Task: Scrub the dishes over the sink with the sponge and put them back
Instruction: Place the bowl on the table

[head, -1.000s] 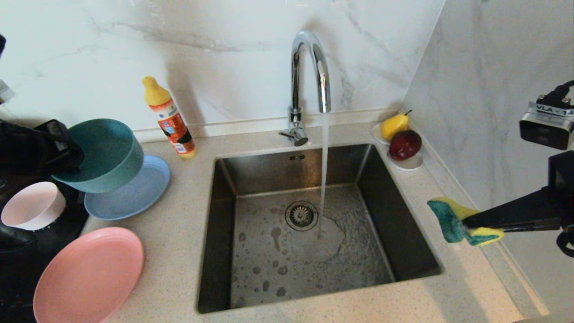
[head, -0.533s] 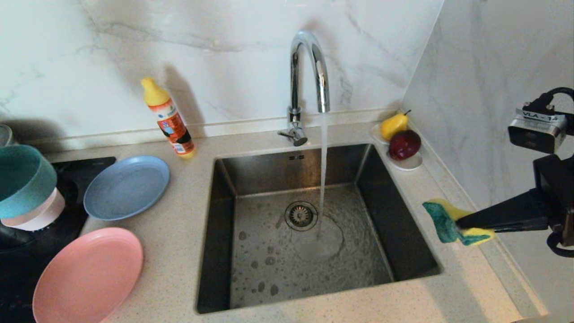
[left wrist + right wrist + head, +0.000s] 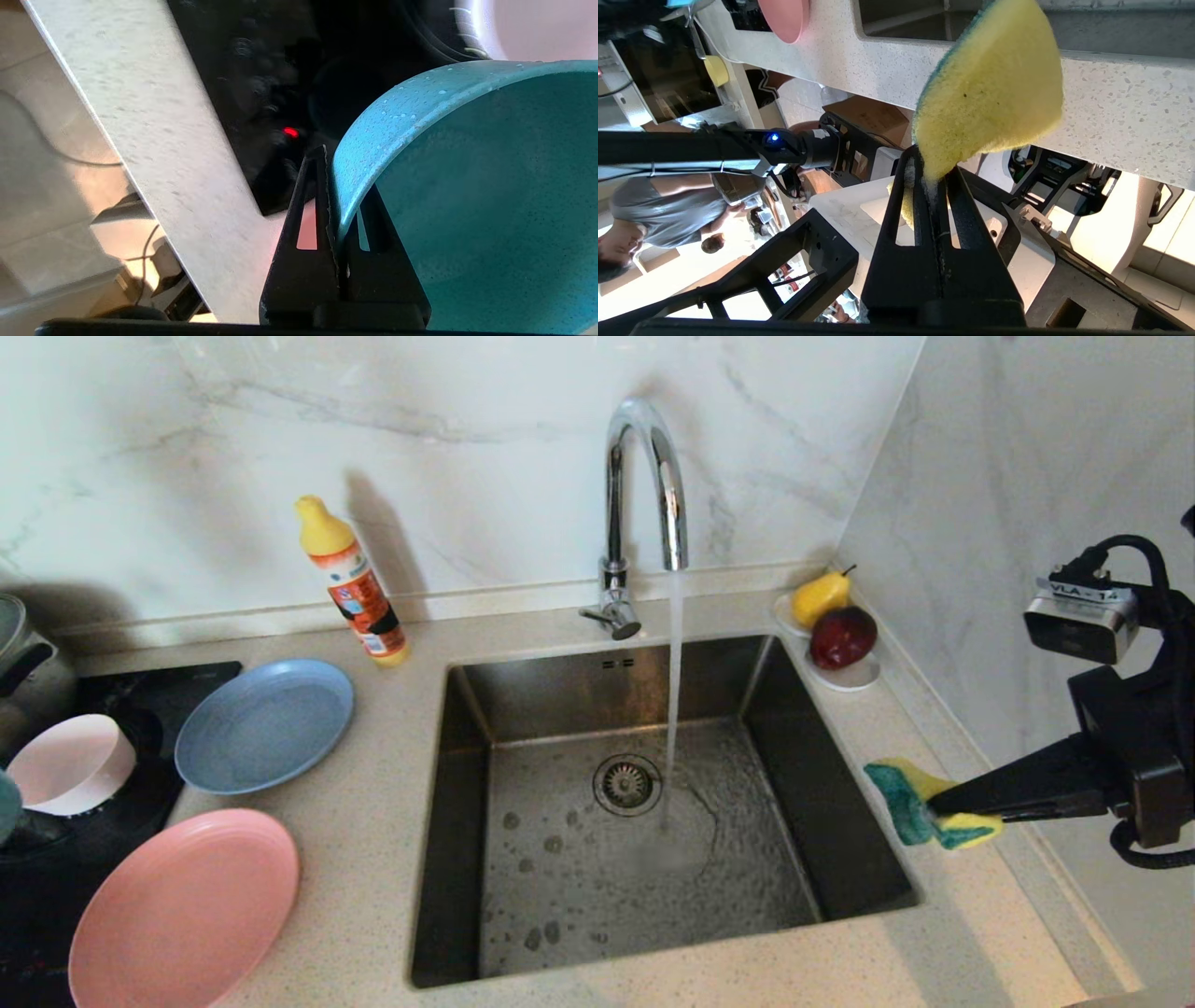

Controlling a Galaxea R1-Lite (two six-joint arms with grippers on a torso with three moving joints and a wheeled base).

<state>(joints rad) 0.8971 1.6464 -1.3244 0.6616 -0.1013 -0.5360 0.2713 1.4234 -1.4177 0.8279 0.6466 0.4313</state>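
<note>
The speckled stone worktop [image 3: 373, 859] carries everything, and the sink [image 3: 840, 859] is our landmark: a square steel basin, its floor wet and beaded, water running from the curved chrome tap [image 3: 644, 476] just beside the round drain. Left of the sink lie the salmon-pink plate [image 3: 187, 910], nearest the front edge, and the grey-blue plate [image 3: 264, 723] behind it, both matte, shallow and round. Further left again sits the pale pink bowl [image 3: 70, 761] on the dark hob. The teal bowl [image 3: 467, 186], matte and dotted with droplets, is out at the far left over the hob, its rim pinched in the left tool [image 3: 334, 196]. Right of the sink, the right tool [image 3: 943, 803] is pressed tight on the sponge [image 3: 901, 798], soft yellow foam with a green scouring face, folded over by the grip and hanging above the sink's right rim. This looks like the put-back step for the teal bowl; next it needs setting down near the pink bowl, then another dish brought over the sink to meet the sponge.
</note>
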